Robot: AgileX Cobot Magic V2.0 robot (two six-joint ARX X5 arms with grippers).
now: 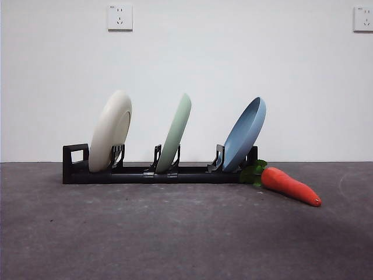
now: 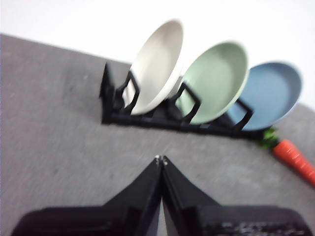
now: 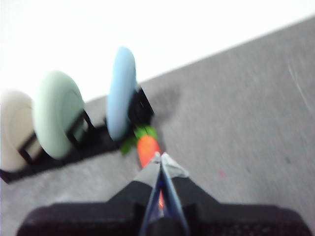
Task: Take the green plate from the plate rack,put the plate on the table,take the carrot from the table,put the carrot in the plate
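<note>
I have nothing in hand yet, so the step before me is the reach for the green plate (image 1: 175, 133); I judge the task barely begun. From the left end effector (image 2: 161, 159), whose jaws are pressed together and hold nothing, the worktop (image 1: 175, 233) runs ahead to the plate rack (image 1: 157, 174), which stands well apart from the tips; the green plate sits in the middle slot, ahead of that end effector and a little to one side, between a cream plate (image 1: 111, 138) and a blue plate (image 1: 245, 134).

To do this well I would first open the jaws, come over the exposed upper rim and pinch there, since the lower rim is caught between the prongs; then lift along the plate's own lean, so that it clears the slot without dragging the rack or knocking its neighbours.

The right end effector (image 3: 160, 160) is likewise closed and empty; the carrot (image 1: 288, 185) lies just ahead of its tips, on the worktop at the blue plate's end of the rack, leaves towards the rack.

The green plate is pale sage, matte, round and shallow, with a raised rim; it stands on edge, tilted like the others.
</note>
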